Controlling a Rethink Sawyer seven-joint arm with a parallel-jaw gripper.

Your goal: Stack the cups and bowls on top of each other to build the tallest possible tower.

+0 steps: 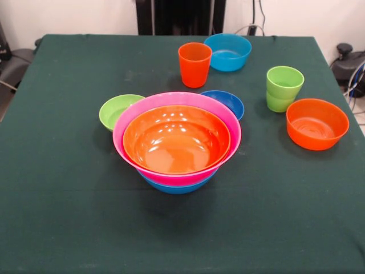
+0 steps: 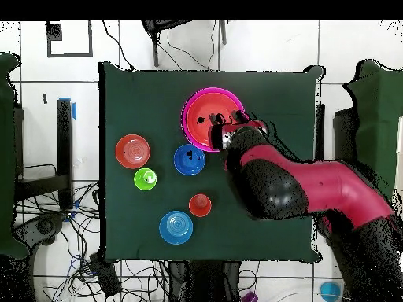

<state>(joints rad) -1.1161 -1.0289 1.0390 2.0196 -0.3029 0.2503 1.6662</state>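
The tower (image 1: 177, 140) stands mid-table: a large orange bowl nested in a pink bowl (image 1: 128, 123), on a blue bowl (image 1: 174, 187). From overhead the tower (image 2: 206, 114) shows mostly orange. Beside it lie a lime green bowl (image 1: 117, 109) and a dark blue bowl (image 1: 228, 103) (image 2: 189, 160). Two lime green cups (image 1: 283, 88) (image 2: 145, 179) are nested together. An orange cup (image 1: 194, 64) (image 2: 200, 205) stands upright. The gripper (image 2: 227, 132) hangs over the tower's edge in the overhead view only; the arm hides the lime green bowl there.
A small orange bowl (image 1: 317, 123) (image 2: 132, 151) sits near the green cups. A light blue bowl (image 1: 228, 51) (image 2: 175, 227) is behind the orange cup. The red arm (image 2: 315, 189) reaches across the dark green tablecloth (image 1: 68, 217). Cables lie on the floor around the table.
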